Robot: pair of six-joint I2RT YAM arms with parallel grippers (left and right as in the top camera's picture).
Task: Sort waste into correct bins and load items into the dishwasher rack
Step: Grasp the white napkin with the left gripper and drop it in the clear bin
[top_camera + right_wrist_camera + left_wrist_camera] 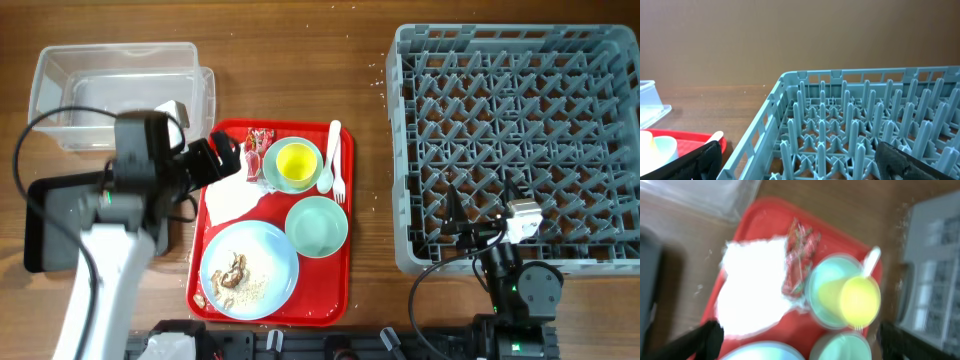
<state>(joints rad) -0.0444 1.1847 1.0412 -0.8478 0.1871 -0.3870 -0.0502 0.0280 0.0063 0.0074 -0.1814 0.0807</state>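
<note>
Left hand [799,331] spread wide, empty, above white napkin [752,287] on red tray [765,215]. Right hand [797,150] wide open, empty, over grey rack [790,82].

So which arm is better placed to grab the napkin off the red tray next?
Left. The left end effector hovers open at the napkin on the red tray; the right end effector sits over the dishwasher rack, away from the tray.
</note>
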